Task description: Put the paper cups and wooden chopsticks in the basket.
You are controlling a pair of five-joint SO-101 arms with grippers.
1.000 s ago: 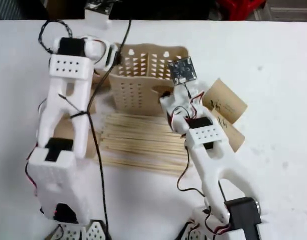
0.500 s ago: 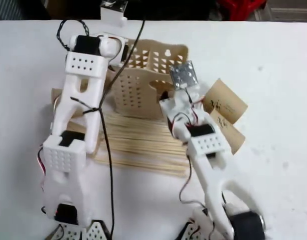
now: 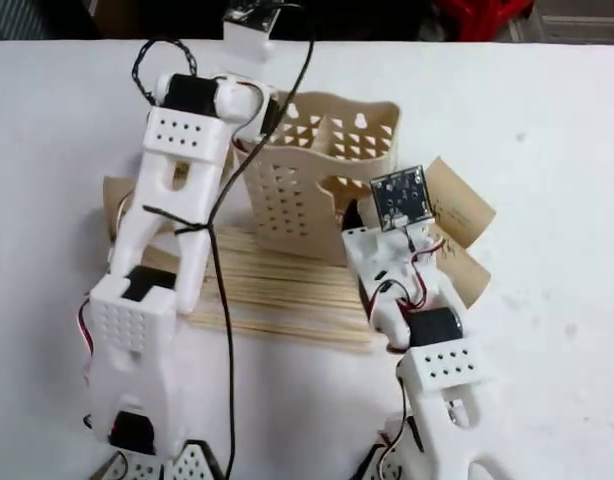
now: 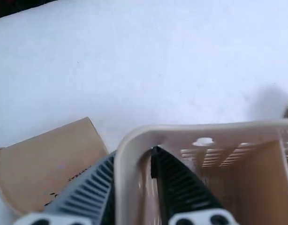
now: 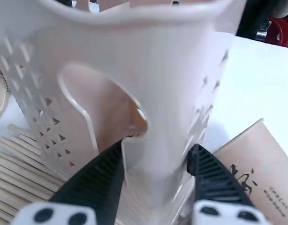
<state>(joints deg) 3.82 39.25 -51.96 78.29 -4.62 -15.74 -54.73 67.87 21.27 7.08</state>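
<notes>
On the rim of the basket (image 3: 317,165), the left pincer (image 4: 133,157) is pinching the thin wall, with one half sitting inside and the other half outside. At the other end, the right pincer (image 5: 157,149) is standing spread wide. A corner of the basket is sitting between its two halves, right by the handle hole. I cannot tell if it is pressing on the plastic.

From above, the wooden chopsticks (image 3: 277,285) are lying in a flat row at 6 o'clock from the basket, right up against it. Two paper cups (image 3: 459,208) are lying on their sides at 3 o'clock from it. A third cup (image 3: 115,195) is peeking out at 9 o'clock, behind the left arm. All of them are lying on the worktop (image 3: 547,120), outside the basket.

I think the basket is looking light and easy to tip. If the left arm is pulling while holding just that one wall, the basket may be tipping over or slipping out of the pinch. If the right pincer is catching in the handle hole, it may be dragging the basket sideways. Then the basket may be bumping the cups at 3 o'clock, squashing them or rolling them away. Its bottom may also be pushing the sticks apart, making them harder to pick up.
</notes>
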